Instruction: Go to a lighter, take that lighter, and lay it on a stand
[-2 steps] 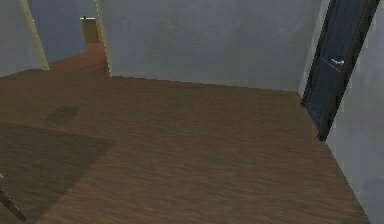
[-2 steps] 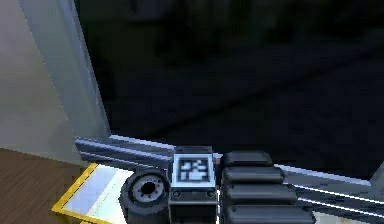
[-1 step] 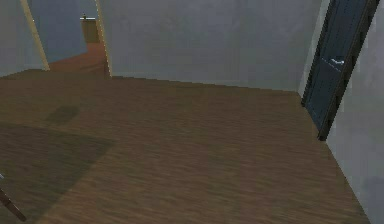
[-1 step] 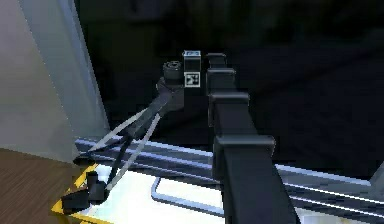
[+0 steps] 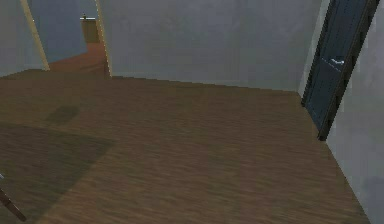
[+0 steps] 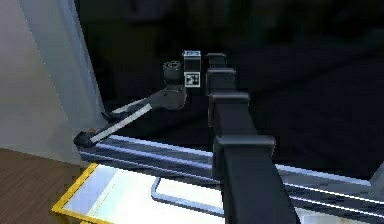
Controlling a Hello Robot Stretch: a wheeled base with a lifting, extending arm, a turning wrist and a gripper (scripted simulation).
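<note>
In the arm side view my arm [image 6: 235,130] rises as a dark square bar, with two white marker squares [image 6: 192,68] at its far end. Left of them sits the gripper's dark body, and its thin fingers slant down and left. The gripper [image 6: 100,128] ends by a grey metal rail [image 6: 180,155] along the foot of a large dark pane [image 6: 150,40]. It holds nothing. Below the rail lies a white surface with a yellow edge [image 6: 85,190].
The forward view shows brown wooden floor [image 5: 180,140] reaching to a grey wall [image 5: 200,40]. A doorway [image 5: 75,40] stands at the upper left, and a dark door [image 5: 335,65] at the right. In the arm side view a beige wall [image 6: 30,80] stands at the left.
</note>
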